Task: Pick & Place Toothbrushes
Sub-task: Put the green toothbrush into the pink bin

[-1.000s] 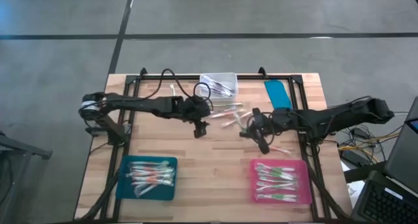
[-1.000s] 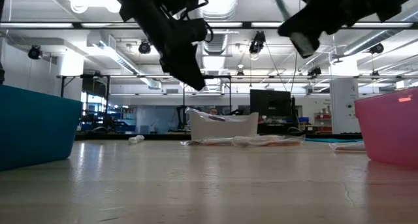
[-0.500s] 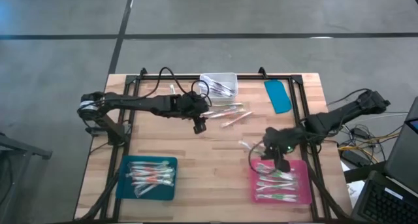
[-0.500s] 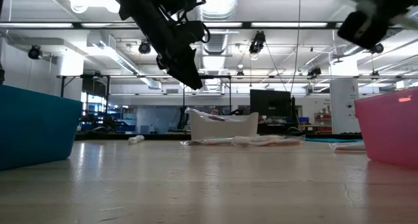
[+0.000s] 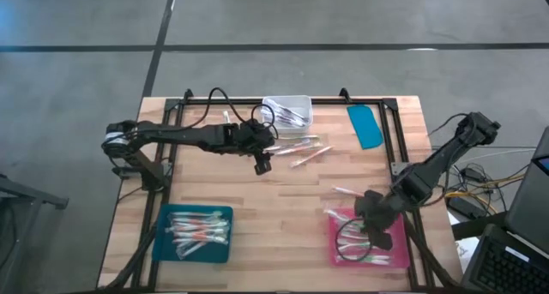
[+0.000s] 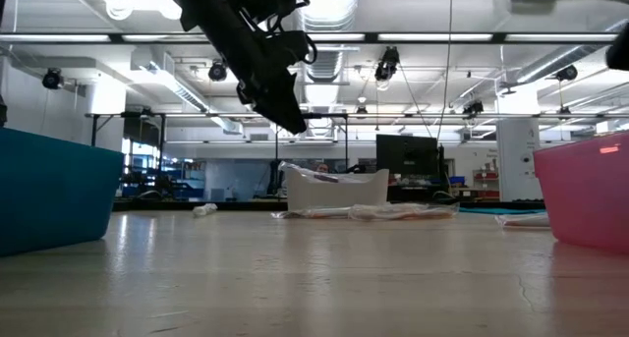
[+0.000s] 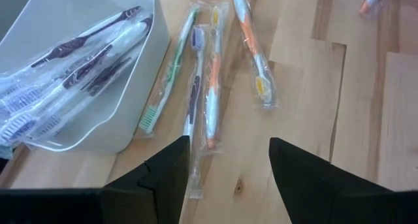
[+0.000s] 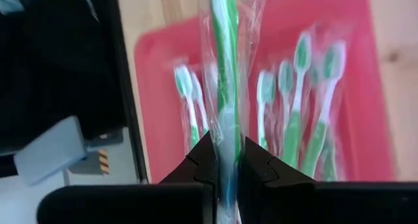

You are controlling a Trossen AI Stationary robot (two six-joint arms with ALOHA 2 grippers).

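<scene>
Right end effector (image 5: 374,226): clamped on one green wrapped toothbrush (image 8: 225,106), poised over the pink tray (image 5: 336,253) at the worktop's 5 o'clock corner; judged step, depositing, next calls for lowering and release among the green brushes there. Left end effector (image 7: 228,165): fingers spread, empty, above four loose wrapped toothbrushes (image 7: 212,80) near 12 o'clock beside the white bin (image 5: 286,111). Trays: one pink, one teal (image 5: 194,234) at 7 o'clock; further teal piece (image 5: 365,125) at 1 o'clock. Tray contents too crowded to count.

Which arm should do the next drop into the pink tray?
Right. Its end effector is shut on a green toothbrush directly over the pink tray. The left end effector is open, across the table by the white bin.
</scene>
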